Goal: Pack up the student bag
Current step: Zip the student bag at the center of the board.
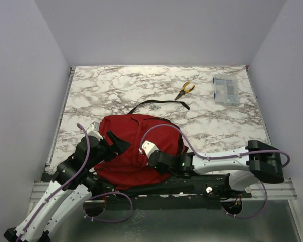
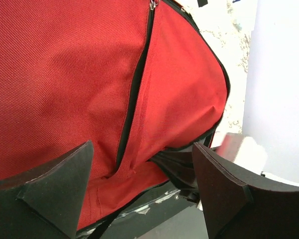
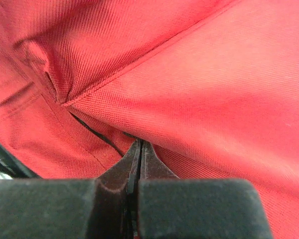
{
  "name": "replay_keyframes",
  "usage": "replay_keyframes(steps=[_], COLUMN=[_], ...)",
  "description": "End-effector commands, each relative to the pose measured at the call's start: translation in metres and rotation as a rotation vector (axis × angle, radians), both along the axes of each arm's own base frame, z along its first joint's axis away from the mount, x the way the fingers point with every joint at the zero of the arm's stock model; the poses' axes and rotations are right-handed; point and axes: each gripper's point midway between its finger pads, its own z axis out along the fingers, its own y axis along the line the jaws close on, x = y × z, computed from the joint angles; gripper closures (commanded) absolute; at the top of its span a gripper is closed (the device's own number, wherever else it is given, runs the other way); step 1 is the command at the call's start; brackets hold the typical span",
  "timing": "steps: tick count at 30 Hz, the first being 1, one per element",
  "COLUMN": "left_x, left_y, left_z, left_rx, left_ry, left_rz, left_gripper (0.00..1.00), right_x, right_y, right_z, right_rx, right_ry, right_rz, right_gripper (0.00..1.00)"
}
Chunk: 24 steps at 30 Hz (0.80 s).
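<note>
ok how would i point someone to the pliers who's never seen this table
On the marble table, look beyond the red backpack toward the far right. The pliers lie left of the clear plastic box, just past the black strap; only they have yellow handles.

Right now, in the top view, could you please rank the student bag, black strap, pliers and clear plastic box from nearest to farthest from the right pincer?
From the right pincer:
1. student bag, right at its tips, near edge.
2. black strap, on the table just beyond the bag.
3. pliers, farther back, right of centre.
4. clear plastic box, far right.
</note>
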Motion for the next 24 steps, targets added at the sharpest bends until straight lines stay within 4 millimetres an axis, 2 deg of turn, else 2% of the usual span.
replay_keyframes(steps=[1, 6, 10, 14, 18, 21, 24], left_x=[-0.004, -0.014, -0.019, -0.025, -0.036, -0.042, -0.046], left_y=[-0.014, -0.028, -0.039, -0.062, -0.084, -0.094, -0.105], left_z=[-0.006, -0.009, -0.026, -0.027, -0.020, -0.022, -0.022], left_rx=[-0.064, -0.179, -0.220, -0.203, -0.242, -0.143, -0.024], left_ry=[0.082, 0.224, 0.307, 0.183, 0.036, -0.072, -0.136], left_rz=[-0.024, -0.018, -0.041, -0.287, -0.475, -0.533, -0.578], left_gripper=[0.20, 0.21, 0.32, 0.42, 0.35, 0.30, 0.30], right_x=[0.011, 0.003, 0.004, 0.019, 0.024, 0.023, 0.024], right_y=[0.000, 0.006, 0.002, -0.019, -0.037, -0.039, -0.042], right_z=[0.046, 0.076, 0.088, 0.092, 0.091, 0.096, 0.100], right_rx=[0.129, 0.251, 0.339, 0.394, 0.427, 0.480, 0.508], right_ry=[-0.019, 0.071, 0.106, 0.082, 0.078, 0.091, 0.098], right_rz=[-0.142, -0.214, -0.296, -0.487, -0.586, -0.593, -0.615], right_gripper=[1.00, 1.00, 1.00, 1.00, 1.00, 1.00, 1.00])
